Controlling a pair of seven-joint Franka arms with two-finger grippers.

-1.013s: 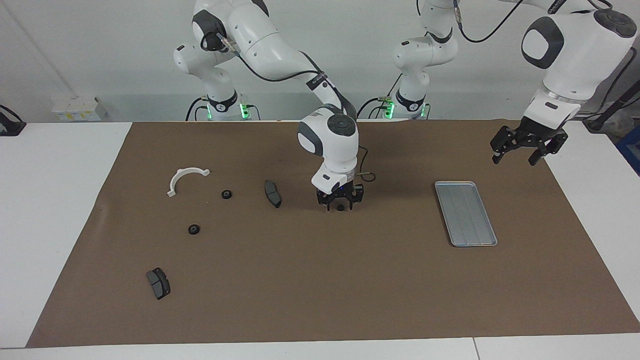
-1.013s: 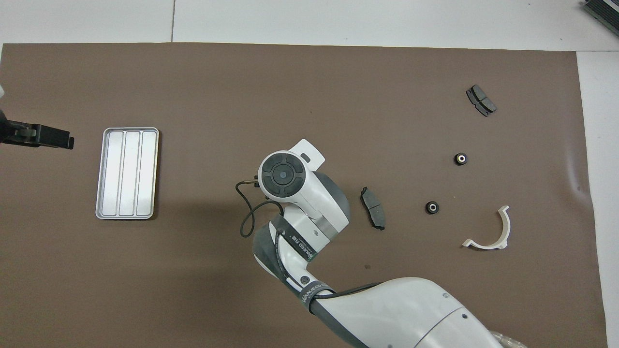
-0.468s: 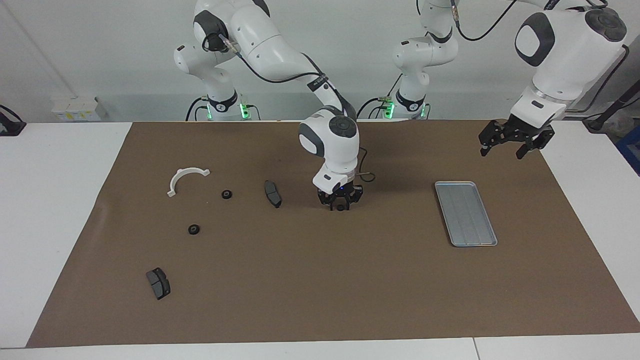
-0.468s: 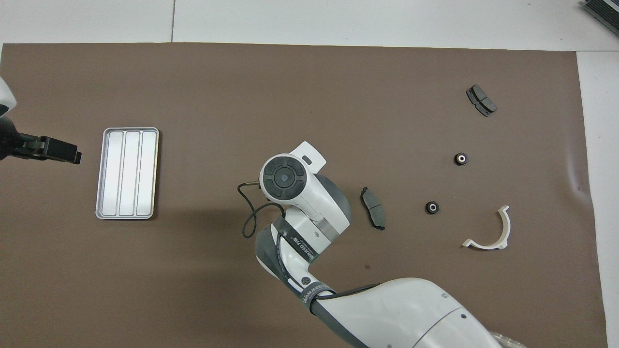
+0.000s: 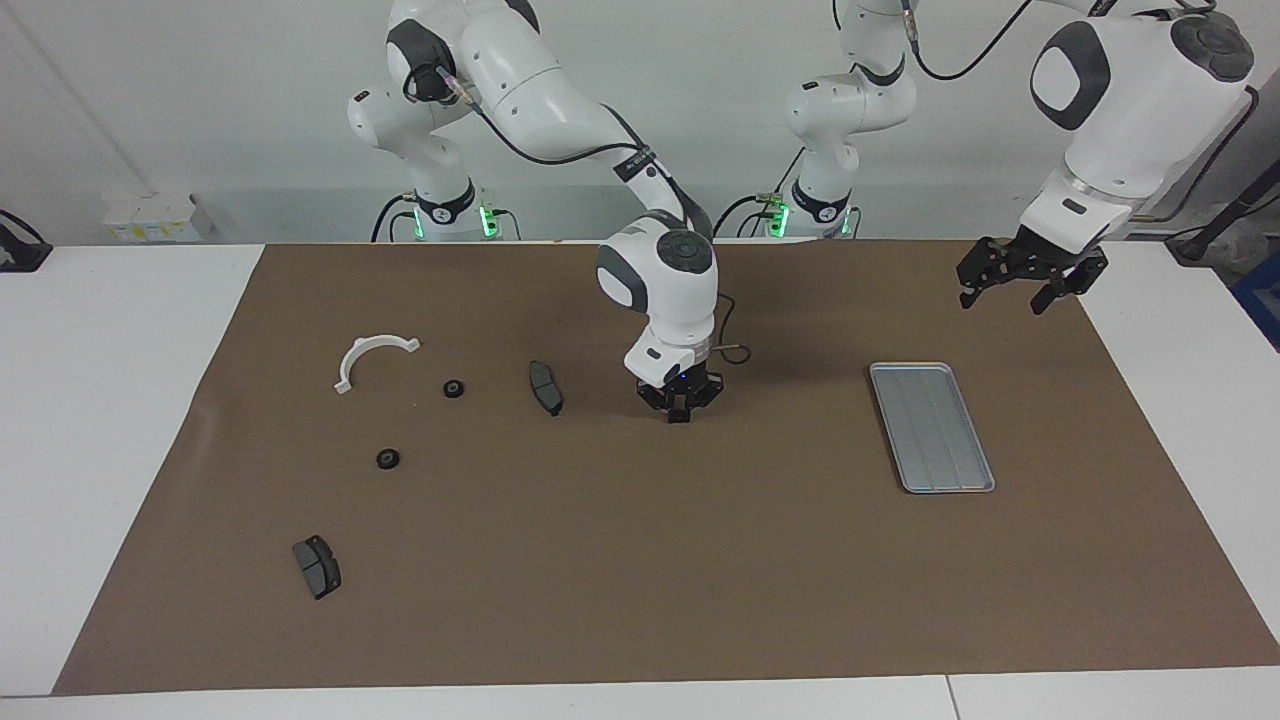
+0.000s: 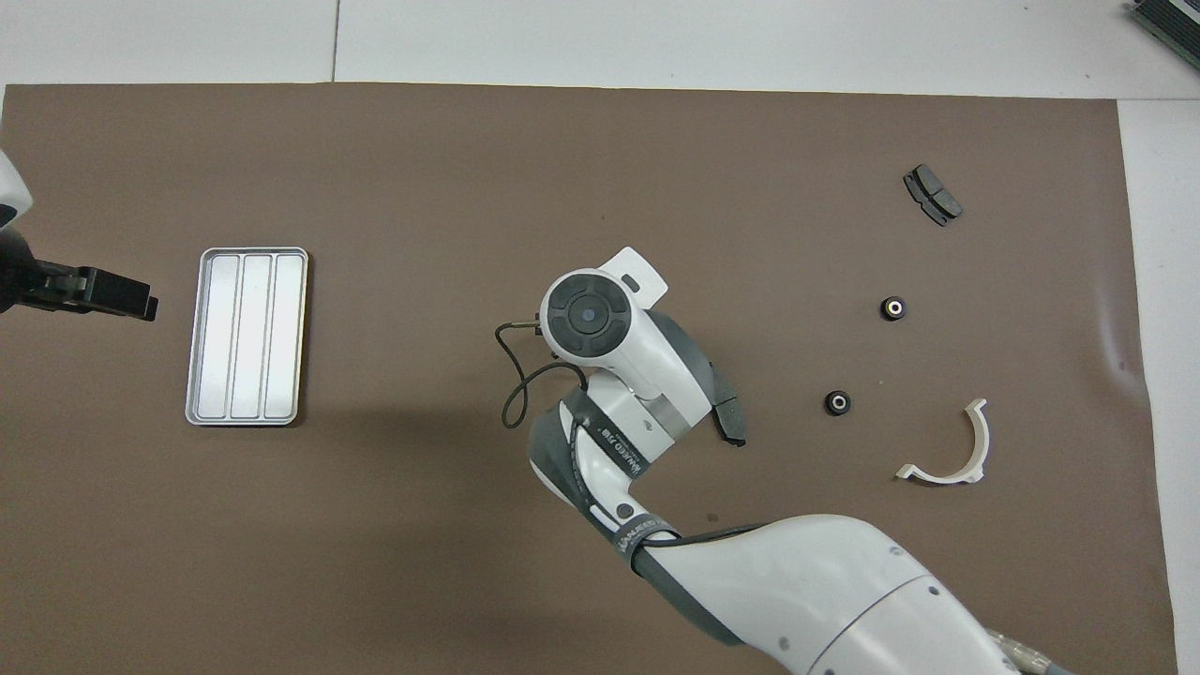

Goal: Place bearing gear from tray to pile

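Apparently a gear [image 5: 680,412] is clamped in the right gripper [image 5: 680,408] over the middle of the mat, for carrying pileward; the left gripper [image 5: 1027,283] is held spread.

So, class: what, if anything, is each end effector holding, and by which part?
Right end effector: apparently a small dark bearing gear between its fingertips, exact hold unclear. Left end effector: nothing.

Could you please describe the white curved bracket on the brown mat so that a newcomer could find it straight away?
Start at the brown mat and go to the right arm's end, away from the metal tray. The white bracket lies there, nearer to the robots than the two small black gears. It is the only white piece and the only half-ring among small dark parts.
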